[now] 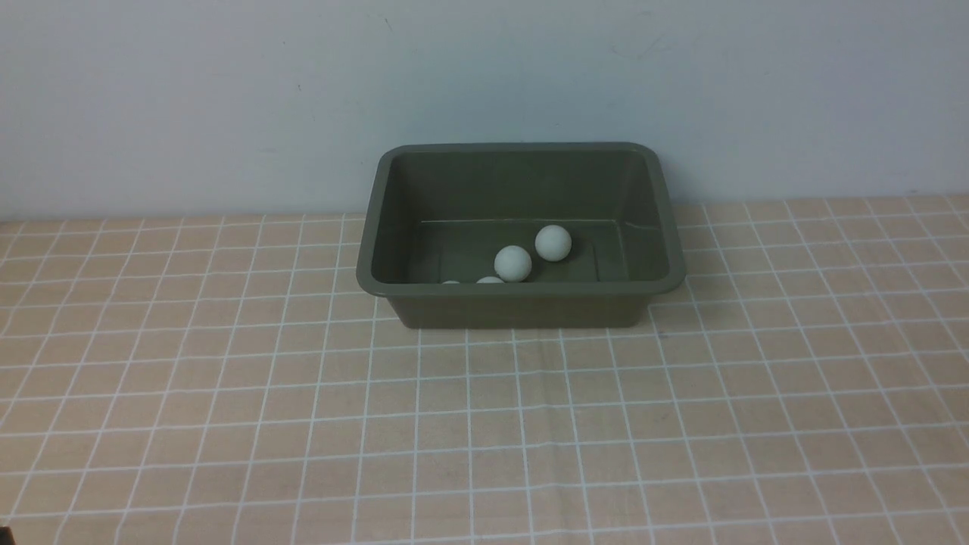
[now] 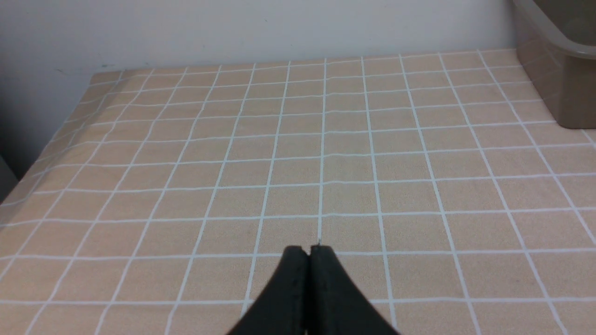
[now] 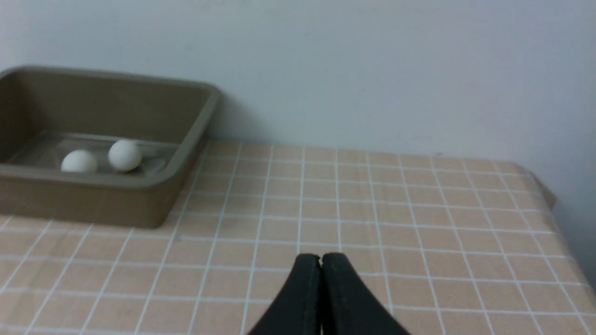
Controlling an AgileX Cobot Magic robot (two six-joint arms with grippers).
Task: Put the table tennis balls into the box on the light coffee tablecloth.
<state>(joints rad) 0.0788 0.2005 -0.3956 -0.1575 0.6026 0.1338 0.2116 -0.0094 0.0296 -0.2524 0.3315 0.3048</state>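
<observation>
The dark olive-green box stands at the back middle of the light coffee tablecloth, against the wall. Two table tennis balls lie in full view on its floor. The tops of two more show just over the near rim. The right wrist view shows the box with two balls. The left wrist view shows only a corner of the box. My left gripper and right gripper are shut and empty, well above bare cloth. Neither shows in the front view.
A pale wall runs behind the box. The cloth's left edge shows in the left wrist view, its right edge in the right wrist view.
</observation>
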